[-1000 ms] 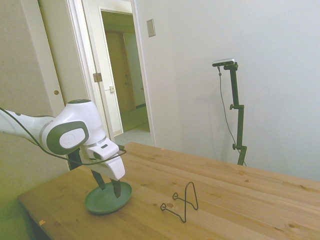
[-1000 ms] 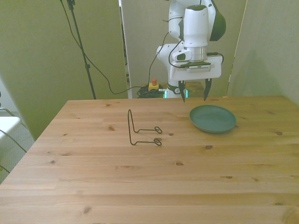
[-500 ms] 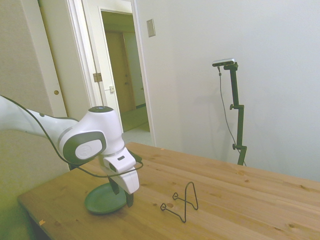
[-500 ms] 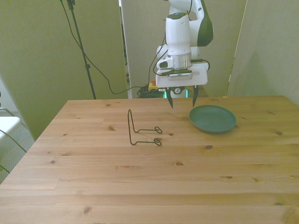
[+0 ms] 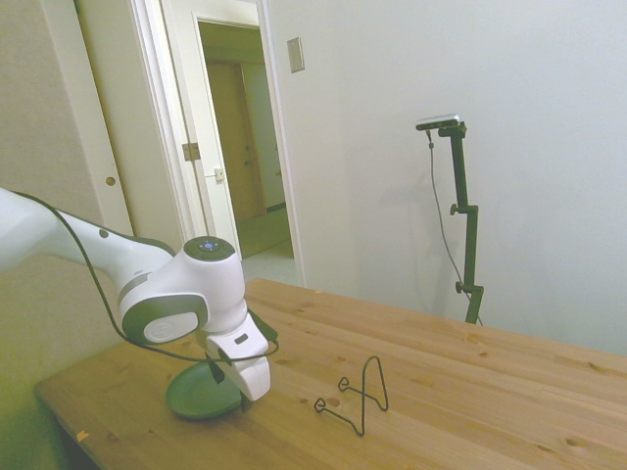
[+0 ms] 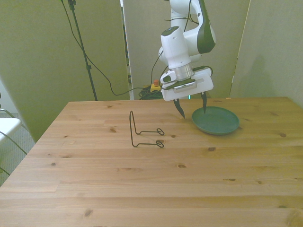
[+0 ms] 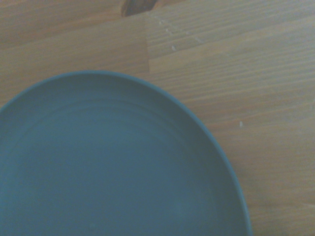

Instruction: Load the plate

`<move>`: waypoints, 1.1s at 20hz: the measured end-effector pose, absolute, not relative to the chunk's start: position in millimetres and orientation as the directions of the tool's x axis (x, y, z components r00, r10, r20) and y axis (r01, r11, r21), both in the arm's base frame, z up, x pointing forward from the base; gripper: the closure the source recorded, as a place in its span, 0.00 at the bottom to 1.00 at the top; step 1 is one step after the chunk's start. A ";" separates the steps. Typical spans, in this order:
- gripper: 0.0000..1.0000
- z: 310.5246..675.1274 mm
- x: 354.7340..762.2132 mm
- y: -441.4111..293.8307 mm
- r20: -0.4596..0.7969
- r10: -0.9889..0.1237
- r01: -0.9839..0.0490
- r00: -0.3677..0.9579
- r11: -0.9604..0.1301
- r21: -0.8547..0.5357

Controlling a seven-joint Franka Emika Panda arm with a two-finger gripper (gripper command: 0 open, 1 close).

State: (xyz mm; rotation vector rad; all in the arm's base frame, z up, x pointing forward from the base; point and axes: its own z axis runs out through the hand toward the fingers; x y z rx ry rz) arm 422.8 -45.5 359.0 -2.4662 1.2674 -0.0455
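Observation:
The dark sage-green plate (image 6: 217, 121) lies flat on the wooden table toward the front view's right, and it fills much of the wrist view (image 7: 113, 167). My gripper (image 6: 192, 109) is open and tilted, low over the plate's rim on the front view's left. One fingertip (image 6: 182, 113) hangs over bare wood just outside the rim, the other over the plate's inner edge. From the side, the gripper (image 5: 233, 390) covers part of the plate (image 5: 192, 396). Nothing is held.
A thin black wire stand (image 6: 142, 133) sits upright on the table a hand-width to the front view's left of the plate, also visible in the side view (image 5: 358, 397). The table's far edge (image 6: 255, 99) runs just behind the plate.
The gripper swung from above the plate's far side toward the front view's left, then tilted and came down to the plate's left rim. The plate and the wire stand stayed put.

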 end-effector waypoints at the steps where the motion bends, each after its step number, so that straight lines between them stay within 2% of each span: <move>1: 0.00 355.3 421.9 -44.1 -0.143 -0.793 -0.781 0.593 -0.522 -0.343; 11: 0.00 345.5 439.5 -28.6 -0.184 -0.803 -0.790 0.567 -0.467 -0.397; 12: 1.00 345.0 441.8 -26.7 -0.185 -0.802 -0.790 0.568 -0.468 -0.397; 22: 1.00 342.5 449.2 -29.1 -0.192 -0.790 -0.788 0.582 -0.489 -0.375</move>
